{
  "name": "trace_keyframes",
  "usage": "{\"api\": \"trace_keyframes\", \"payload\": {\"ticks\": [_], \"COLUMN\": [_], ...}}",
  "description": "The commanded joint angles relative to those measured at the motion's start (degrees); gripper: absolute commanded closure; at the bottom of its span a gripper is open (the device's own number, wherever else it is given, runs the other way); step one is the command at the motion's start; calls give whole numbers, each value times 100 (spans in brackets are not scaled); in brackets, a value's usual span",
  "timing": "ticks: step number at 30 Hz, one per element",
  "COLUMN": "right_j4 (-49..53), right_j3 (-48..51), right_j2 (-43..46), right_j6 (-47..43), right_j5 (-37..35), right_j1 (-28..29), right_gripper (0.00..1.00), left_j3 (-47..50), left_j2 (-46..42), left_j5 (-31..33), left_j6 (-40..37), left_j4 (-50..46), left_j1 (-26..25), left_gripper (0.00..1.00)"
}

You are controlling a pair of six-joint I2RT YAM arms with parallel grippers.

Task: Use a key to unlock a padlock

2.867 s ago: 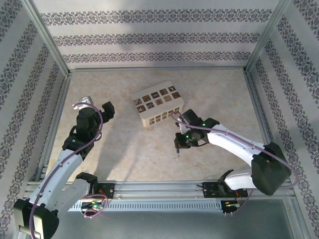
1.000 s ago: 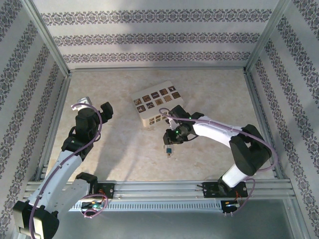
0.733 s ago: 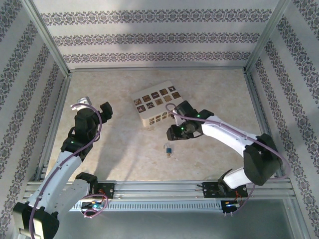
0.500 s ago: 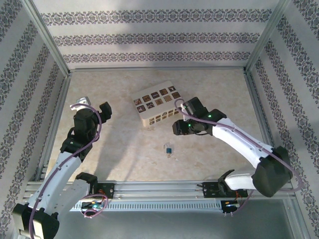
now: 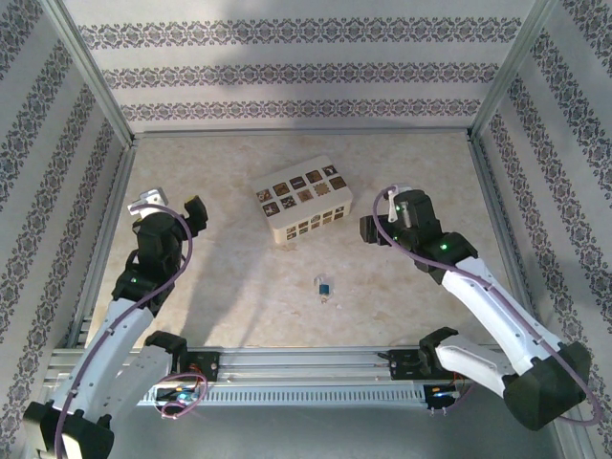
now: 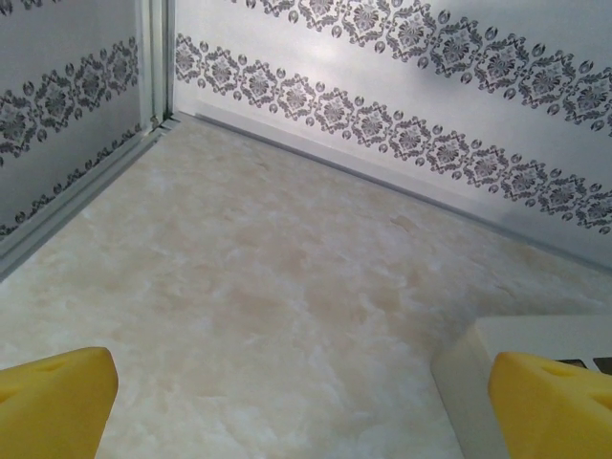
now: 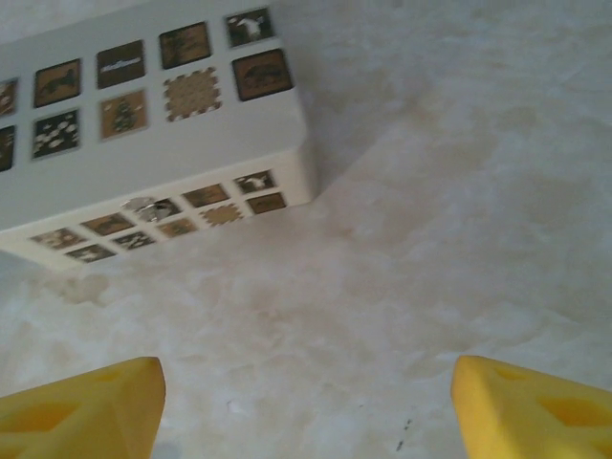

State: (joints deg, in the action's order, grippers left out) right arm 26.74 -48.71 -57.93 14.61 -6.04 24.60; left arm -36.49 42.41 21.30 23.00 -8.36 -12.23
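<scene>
On beige marbled tabletop (image 5: 239,287), tiny blue padlock (image 5: 325,285), silvery trim.

Robotics laboratory test cell, as indicated by a marble-patterned counter (image 5: 229,287) enclosed by panel walls (image 5: 287,76) papered in damask stripes and framed by aluminium posts (image 5: 93,72), with a left arm (image 5: 120,325) and a right arm (image 5: 497,306) bolted to a metal rail (image 5: 306,360) at the near edge.

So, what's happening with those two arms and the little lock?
Left gripper open, empty, at left. Right gripper open, empty, beside the box. Padlock loose on the table, apart from both. Nothing in its way.
</scene>
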Motion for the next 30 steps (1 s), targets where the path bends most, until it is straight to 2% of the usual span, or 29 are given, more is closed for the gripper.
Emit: {"api": "trace_keyframes", "payload": {"ticks": [1, 6, 16, 21, 30], "right_j4": [-555, -1091, -2712, -3337, -4984], "right_j3": [239, 674, 2102, 2535, 3197], "right_j2": [211, 647, 1415, 1177, 283], "right_j6": [-424, -654, -1028, -789, -776], "right_j5": [-630, -802, -261, 171, 422], "right_j1": [-96, -367, -1413, -2033, -2383], "right_gripper": [16, 2, 2, 2, 2], "left_j3": [62, 89, 225, 293, 305], "left_j2": [-134, -241, -348, -339, -306], "left_j5": [230, 380, 474, 507, 540], "left_j6": [-250, -383, -712, -778, -901], "left_j4": [-19, -34, 92, 124, 130], "left_j1": [90, 97, 108, 117, 133], "left_gripper": [1, 1, 1, 1, 1]}}
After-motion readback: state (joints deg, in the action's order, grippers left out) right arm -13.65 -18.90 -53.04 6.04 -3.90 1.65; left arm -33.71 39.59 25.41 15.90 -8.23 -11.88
